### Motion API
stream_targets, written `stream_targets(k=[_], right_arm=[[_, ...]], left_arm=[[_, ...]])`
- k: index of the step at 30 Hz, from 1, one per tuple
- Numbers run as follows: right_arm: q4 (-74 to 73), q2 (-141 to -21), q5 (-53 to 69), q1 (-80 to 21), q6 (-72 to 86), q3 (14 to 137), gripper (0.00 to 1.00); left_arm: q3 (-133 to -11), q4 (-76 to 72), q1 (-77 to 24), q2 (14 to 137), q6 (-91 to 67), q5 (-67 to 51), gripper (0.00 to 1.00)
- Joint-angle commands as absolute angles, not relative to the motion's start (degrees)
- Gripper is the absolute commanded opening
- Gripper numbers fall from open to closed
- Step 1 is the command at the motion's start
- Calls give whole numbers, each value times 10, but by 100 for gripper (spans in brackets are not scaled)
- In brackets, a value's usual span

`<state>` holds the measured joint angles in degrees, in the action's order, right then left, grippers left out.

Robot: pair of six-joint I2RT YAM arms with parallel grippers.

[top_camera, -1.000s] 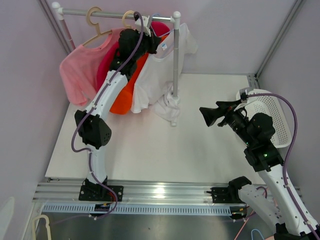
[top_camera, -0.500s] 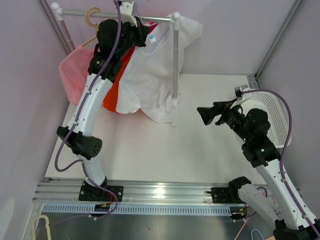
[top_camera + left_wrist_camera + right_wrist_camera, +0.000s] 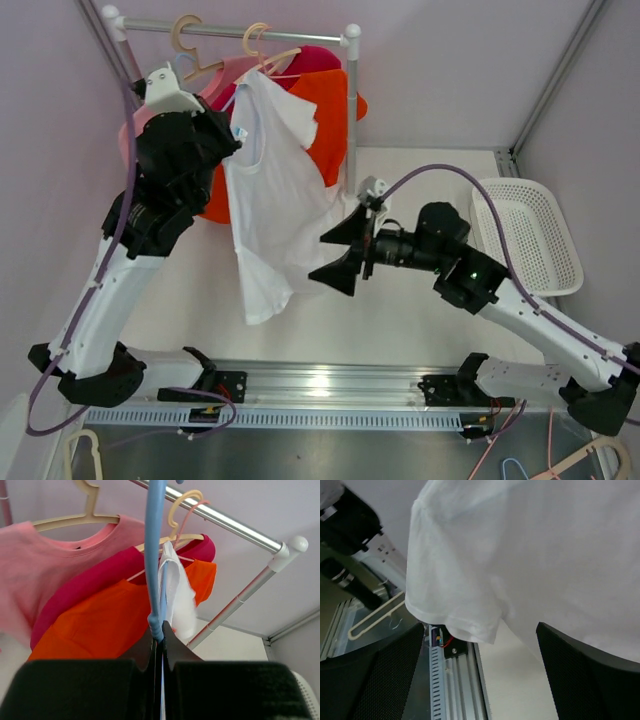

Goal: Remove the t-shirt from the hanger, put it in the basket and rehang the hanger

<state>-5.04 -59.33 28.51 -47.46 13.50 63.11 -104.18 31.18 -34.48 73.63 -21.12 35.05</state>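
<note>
Left gripper (image 3: pixel 159 632): clamped fully together on the thin shaft of the blue hanger (image 3: pixel 154 550), raised high on the left side, in front of the rack (image 3: pixel 240 527). Hanging from that hanger, the white t-shirt (image 3: pixel 270 200), collar up by the gripper, body draped down and slanting toward the near edge of the surface (image 3: pixel 390 325). Seen edge-on in the left wrist view, just right of the blue shaft. Behind it, on the rail: an orange shirt (image 3: pixel 328 110), a magenta shirt (image 3: pixel 90 580) and a pink shirt (image 3: pixel 35 565), on pale hangers.

Right gripper (image 3: pixel 328 256): spread wide, holding nothing, aimed at the t-shirt's right edge from just beside it, with no contact visible in the top view. Filling most of the right wrist view, white cloth and a sleeve hem (image 3: pixel 470 625), framed by the two dark fingers (image 3: pixel 375 680) at the lower corners. At the far right of the surface, well apart from the clothes, a white basket (image 3: pixel 540 240).
</note>
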Motion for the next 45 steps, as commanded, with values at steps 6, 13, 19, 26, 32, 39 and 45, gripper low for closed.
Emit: stream_targets(k=[6, 13, 19, 26, 32, 39, 45], right_arm=[[39, -685, 223, -660, 54, 677, 100], [168, -769, 156, -706, 56, 667, 99], [141, -795, 64, -729, 48, 693, 14], [61, -730, 10, -847, 59, 671, 0], [97, -732, -58, -976, 149, 571, 0], [113, -838, -129, -953, 213, 540, 0], [38, -762, -168, -781, 207, 557, 0]], left_arm=[[-1118, 500, -376, 787, -360, 455, 1], [-1057, 464, -383, 766, -374, 449, 1], [-1002, 430, -383, 740, -376, 438, 1], [-1011, 390, -378, 758, -337, 445, 1], [-1134, 411, -345, 841, -303, 418, 1], [-1300, 551, -342, 864, -302, 313, 1], [-889, 444, -385, 581, -354, 104, 0]])
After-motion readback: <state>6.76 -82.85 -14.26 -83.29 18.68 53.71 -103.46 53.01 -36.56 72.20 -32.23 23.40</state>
